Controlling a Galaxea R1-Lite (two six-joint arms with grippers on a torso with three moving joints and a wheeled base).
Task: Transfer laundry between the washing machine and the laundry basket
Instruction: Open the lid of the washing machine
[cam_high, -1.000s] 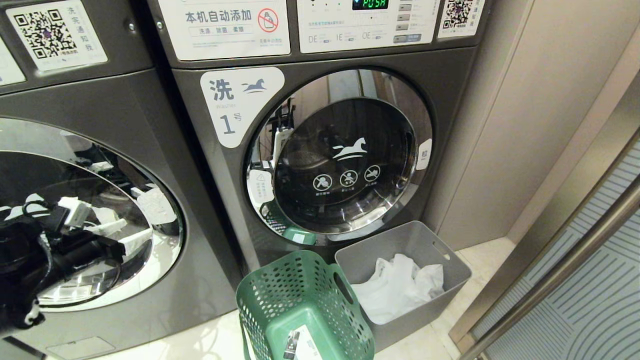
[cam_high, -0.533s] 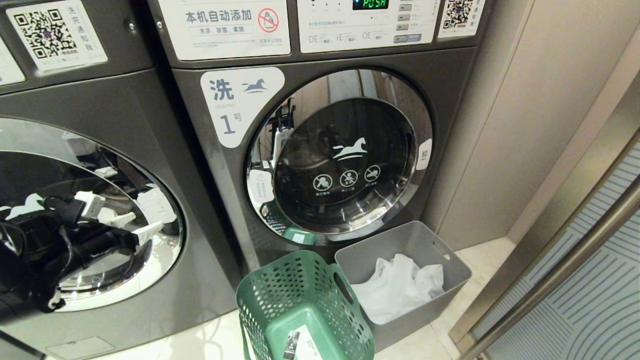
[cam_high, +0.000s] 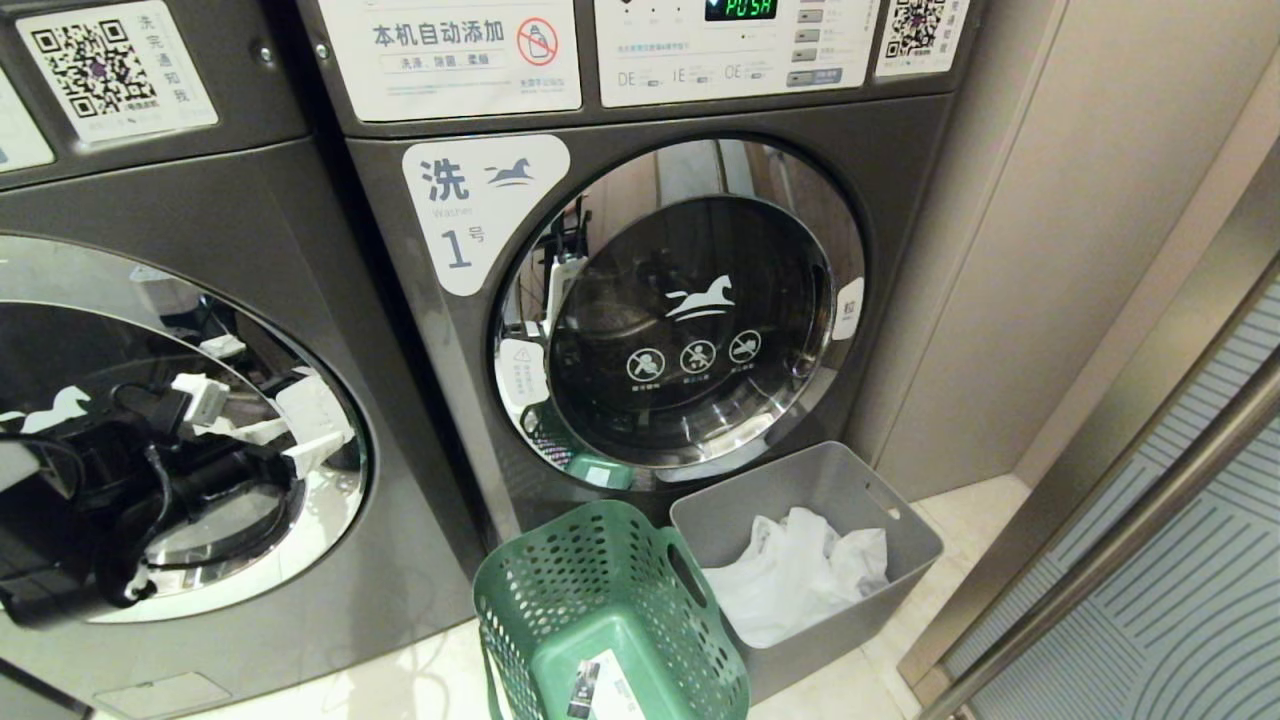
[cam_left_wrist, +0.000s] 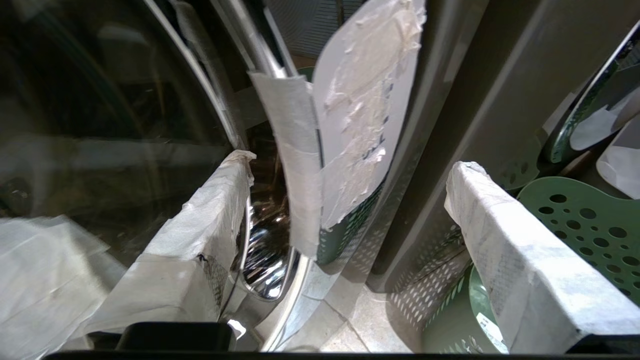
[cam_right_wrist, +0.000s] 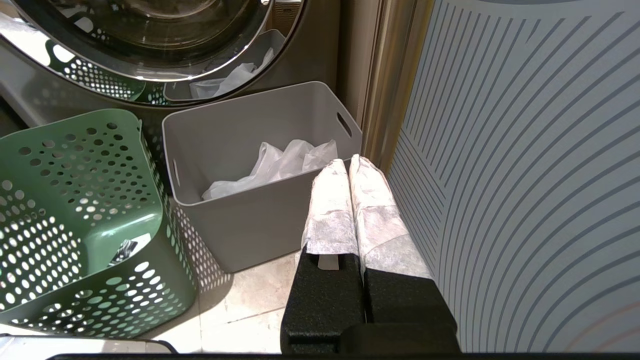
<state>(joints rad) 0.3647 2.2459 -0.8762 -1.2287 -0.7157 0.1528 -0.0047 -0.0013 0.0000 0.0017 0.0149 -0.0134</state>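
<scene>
With the left pincer (cam_left_wrist: 345, 200) spread wide at the chrome door rim of the left washing machine (cam_high: 300, 260), a mistimed closure may slip off the taped handle tab (cam_left_wrist: 300, 165), leaving the green laundry basket (cam_high: 610, 620) on the floor empty.

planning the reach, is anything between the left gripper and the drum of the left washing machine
Yes: the washing machine's round glass door is shut. The open left gripper sits just in front of the door's right edge, at the taped white tab. No laundry is visible.
</scene>
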